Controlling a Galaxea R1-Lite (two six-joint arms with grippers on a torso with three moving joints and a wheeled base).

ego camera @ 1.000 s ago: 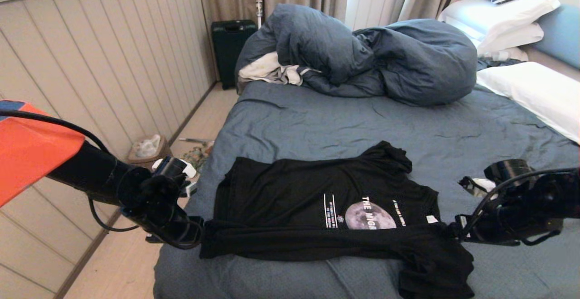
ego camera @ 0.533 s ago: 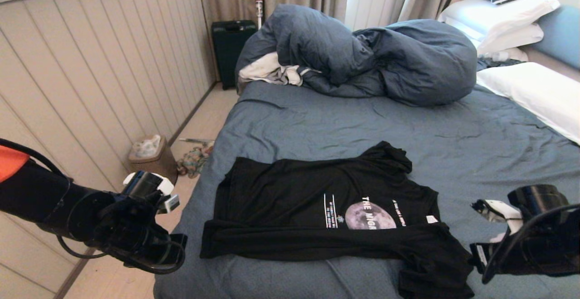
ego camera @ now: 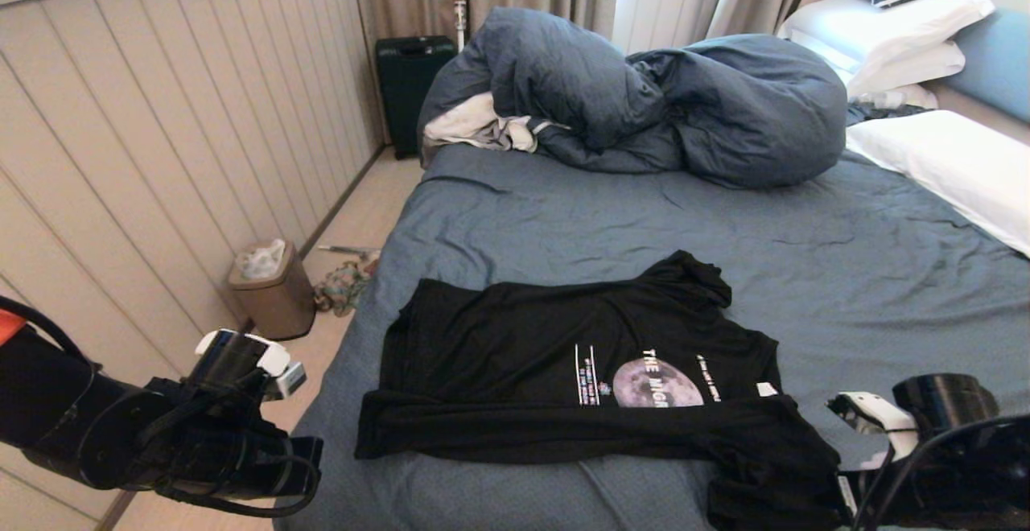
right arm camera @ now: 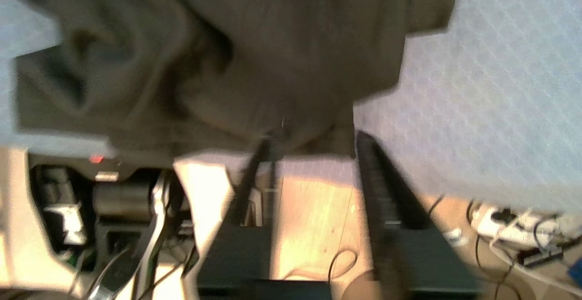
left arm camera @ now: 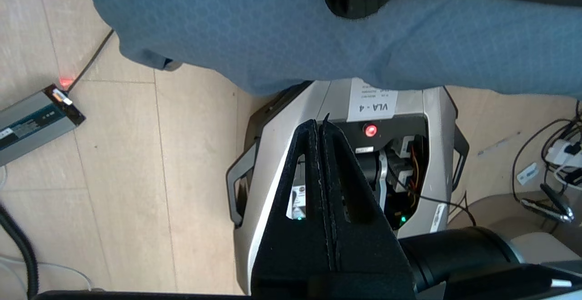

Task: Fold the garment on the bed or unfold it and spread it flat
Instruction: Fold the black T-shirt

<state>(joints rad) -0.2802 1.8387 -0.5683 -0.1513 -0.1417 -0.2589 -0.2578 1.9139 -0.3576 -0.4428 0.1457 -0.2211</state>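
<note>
Garment point(ego camera: 563, 370) lies on the bed point(ego camera: 611, 217), its near edge folded over so the fold stays put. We hold both arms low, off the near corners. Our left gripper point(left arm camera: 320, 129) is pressed together on nothing, left of the cloth. Our right gripper point(right arm camera: 313, 143) is spread, empty, right beside the bunched sleeve.
</note>
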